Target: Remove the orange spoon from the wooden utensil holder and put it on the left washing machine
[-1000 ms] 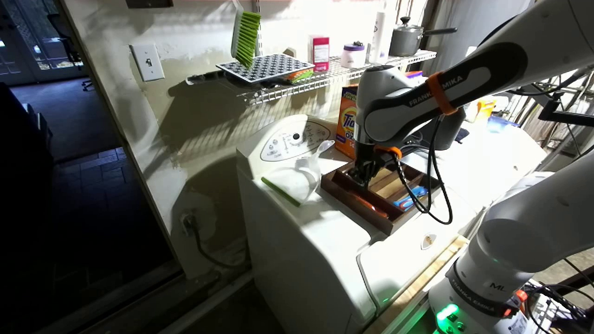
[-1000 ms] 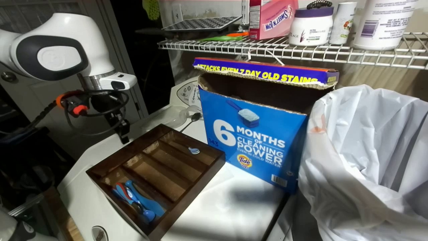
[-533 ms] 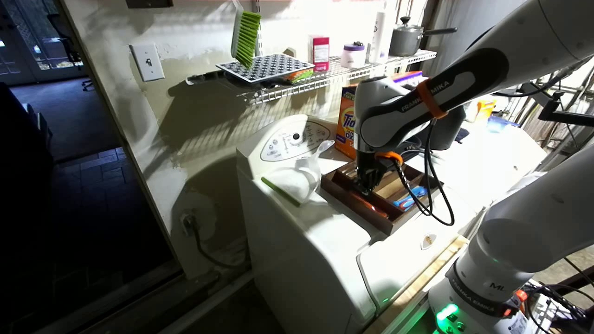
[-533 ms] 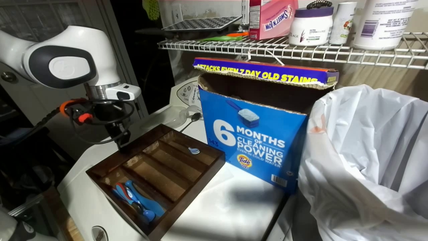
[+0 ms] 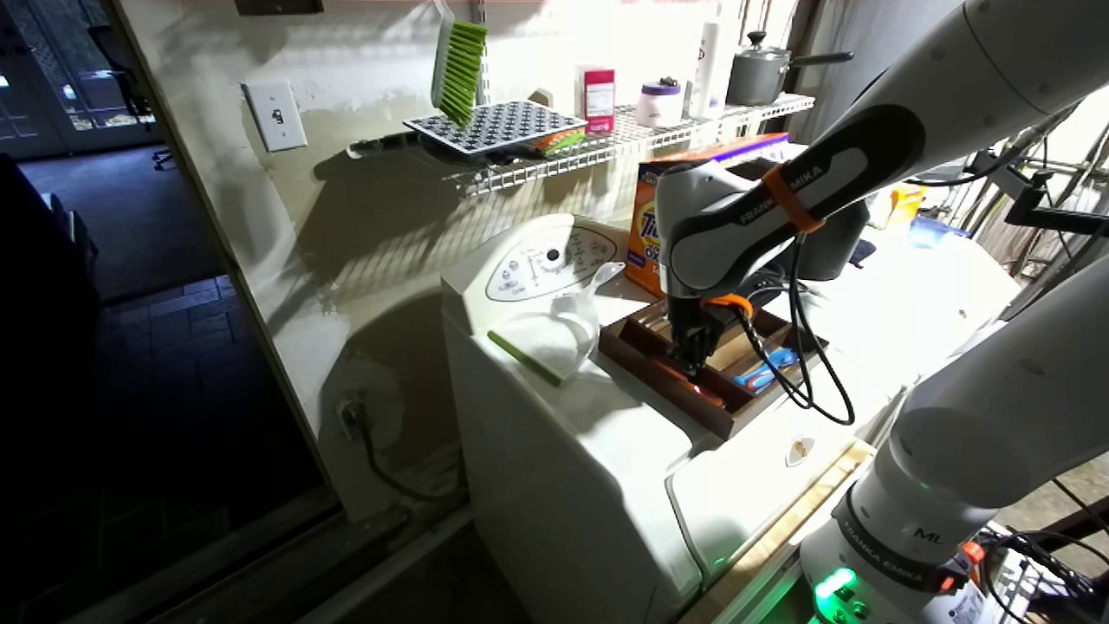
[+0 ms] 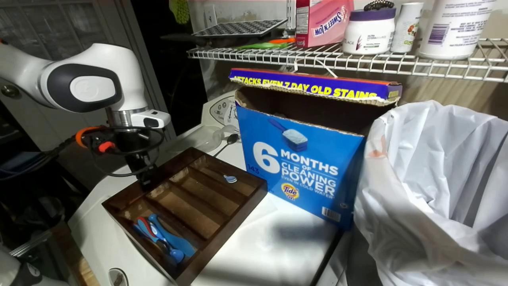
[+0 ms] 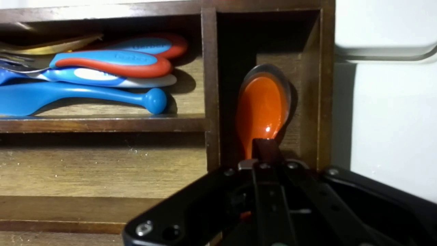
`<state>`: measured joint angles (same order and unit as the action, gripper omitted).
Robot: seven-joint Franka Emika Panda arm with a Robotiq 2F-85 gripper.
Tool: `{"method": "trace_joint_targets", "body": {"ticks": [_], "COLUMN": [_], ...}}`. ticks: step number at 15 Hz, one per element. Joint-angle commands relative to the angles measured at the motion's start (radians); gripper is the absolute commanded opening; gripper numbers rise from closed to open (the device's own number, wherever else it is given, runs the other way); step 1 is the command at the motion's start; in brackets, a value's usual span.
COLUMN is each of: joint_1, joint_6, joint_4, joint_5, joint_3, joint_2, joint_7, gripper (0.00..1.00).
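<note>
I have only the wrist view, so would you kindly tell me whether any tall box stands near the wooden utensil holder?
Observer: Yes, an open Tide box stands near the wooden utensil holder.
Operator: Thank you; before I move the orange spoon, does anything lie by the control panel of the washing machine?
Observer: Yes, a clear dustpan-like piece with a green edge.
Operator: And overhead?
Observer: A wire shelf, higher than the Tide box.

We tag the orange spoon [image 7: 263, 109]: glossy, bowl dark-edged at the tip, lengthwise in a long side compartment of the wooden box [image 7: 211, 85], handle mostly hidden from us. Box is dark brown, divided, sitting on the washing machine [image 5: 563, 468]: white, boxy, top partly in shadow.
</note>
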<state>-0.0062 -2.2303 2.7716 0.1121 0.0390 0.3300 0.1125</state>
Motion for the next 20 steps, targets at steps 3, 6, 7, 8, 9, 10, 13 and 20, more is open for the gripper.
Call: {"method": "trace_joint_targets", "body": {"ticks": [3, 6, 7, 8, 9, 10, 13, 20], "joint_1": [-0.013, -0.011, -0.011, -0.011, -0.012, -0.012, -0.012, -0.013], "joint_6": [-0.038, -0.049, -0.049, -0.051, -0.052, -0.053, -0.055, -0.069], "joint_4": [-0.002, -0.002, -0.004, -0.004, -0.004, -0.004, -0.004, -0.004], "joint_5": [0.030, 0.026, 0.027, 0.030, 0.031, 0.032, 0.031, 0.036], "joint_3": [0.006, 0.005, 0.005, 0.006, 0.007, 0.007, 0.007, 0.009], "joint_2": [-0.048, -0.061, -0.061, -0.061, -0.061, -0.060, -0.059, -0.066], "joint_7": [0.018, 0.016, 0.017, 0.019, 0.020, 0.021, 0.021, 0.028], "gripper": [0.00, 0.03, 0.06, 0.03, 0.02, 0.00, 0.13, 0.28]}}
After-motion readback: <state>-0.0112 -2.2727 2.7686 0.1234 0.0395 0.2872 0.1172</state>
